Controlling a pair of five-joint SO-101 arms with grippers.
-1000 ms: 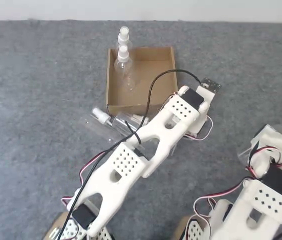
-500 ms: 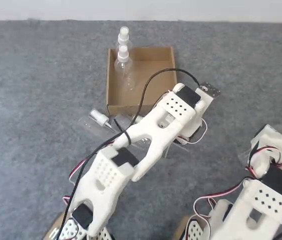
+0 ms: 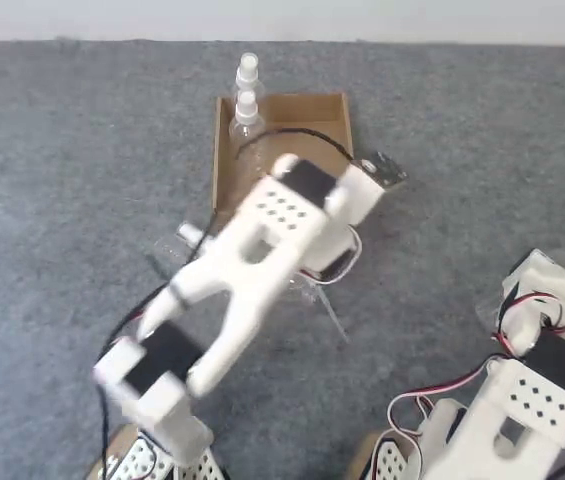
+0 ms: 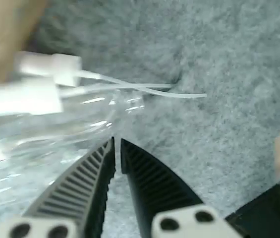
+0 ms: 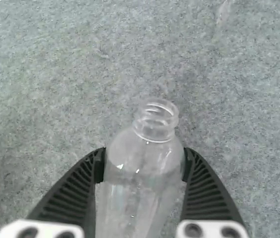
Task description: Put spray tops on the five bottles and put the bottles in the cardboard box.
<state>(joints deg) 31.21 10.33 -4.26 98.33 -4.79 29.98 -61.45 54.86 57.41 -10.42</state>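
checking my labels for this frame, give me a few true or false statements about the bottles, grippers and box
1. The bottle in the right gripper has an open neck with no top on it. True.
2. The left gripper is holding a spray top. False: it is shut on nothing, and the spray tops lie on the carpet beyond it.
3. All five bottles are in the cardboard box. False: one is in the right gripper, and just two capped bottles show at the box's far corner.
4. The table is covered in grey carpet. True.
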